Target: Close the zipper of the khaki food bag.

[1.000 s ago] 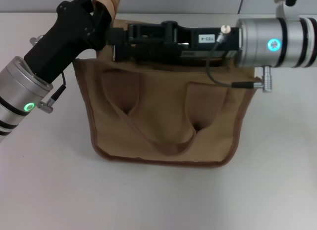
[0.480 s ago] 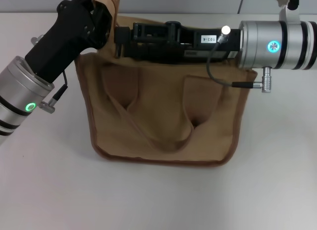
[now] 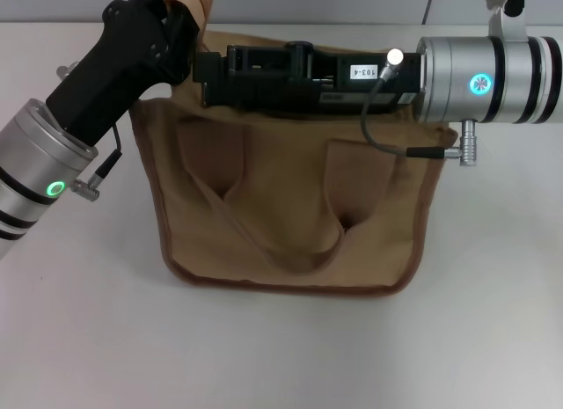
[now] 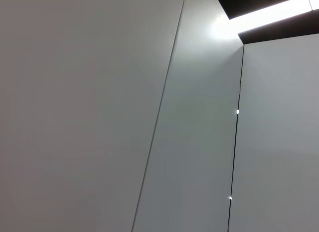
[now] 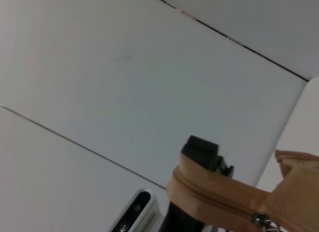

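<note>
The khaki food bag point(image 3: 290, 207) stands on the white table with its strap handle point(image 3: 303, 255) hanging down its front. My left gripper point(image 3: 180, 4) is at the bag's top left corner, shut on a tan end of the bag's top. It also shows in the right wrist view point(image 5: 199, 151). My right gripper point(image 3: 207, 75) lies level across the bag's top, reaching to the left end. It hides the zipper in the head view. In the right wrist view the zipper point(image 5: 219, 197) runs along a tan strip, with its silver pull tab point(image 5: 259, 219) at the frame's edge.
The white table point(image 3: 493, 295) lies bare around the bag. A grey cable point(image 3: 396, 145) loops from the right wrist over the bag's upper right. The left wrist view shows pale wall panels point(image 4: 99, 112) and a bright light on a dark ceiling.
My right gripper slid a little to the right along the bag's top, then back left to where it was. The left arm and the bag have hardly moved.
</note>
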{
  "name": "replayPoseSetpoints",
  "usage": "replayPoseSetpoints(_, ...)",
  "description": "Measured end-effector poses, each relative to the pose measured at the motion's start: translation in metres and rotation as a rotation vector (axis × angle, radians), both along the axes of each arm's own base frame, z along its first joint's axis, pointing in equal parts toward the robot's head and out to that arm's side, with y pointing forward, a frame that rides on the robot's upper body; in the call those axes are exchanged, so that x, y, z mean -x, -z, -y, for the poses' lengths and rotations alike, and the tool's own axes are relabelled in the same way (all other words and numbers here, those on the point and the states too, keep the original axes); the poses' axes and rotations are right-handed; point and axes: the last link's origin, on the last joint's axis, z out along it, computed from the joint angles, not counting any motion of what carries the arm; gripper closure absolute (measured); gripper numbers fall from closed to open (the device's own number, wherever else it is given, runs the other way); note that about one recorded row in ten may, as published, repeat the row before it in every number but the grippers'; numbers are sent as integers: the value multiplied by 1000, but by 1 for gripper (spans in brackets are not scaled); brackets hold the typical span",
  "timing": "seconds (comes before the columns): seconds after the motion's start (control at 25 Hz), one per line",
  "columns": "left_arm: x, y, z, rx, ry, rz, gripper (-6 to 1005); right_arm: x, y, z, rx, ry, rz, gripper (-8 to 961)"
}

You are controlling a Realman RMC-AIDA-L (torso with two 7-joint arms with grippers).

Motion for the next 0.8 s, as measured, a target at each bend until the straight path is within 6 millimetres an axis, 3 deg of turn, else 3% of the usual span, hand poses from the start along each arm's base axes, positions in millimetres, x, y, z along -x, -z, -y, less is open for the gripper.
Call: replayPoseSetpoints(0.8, -7, -6, -9, 22, 21, 4, 977, -11, 0, 6, -29, -45, 20, 195)
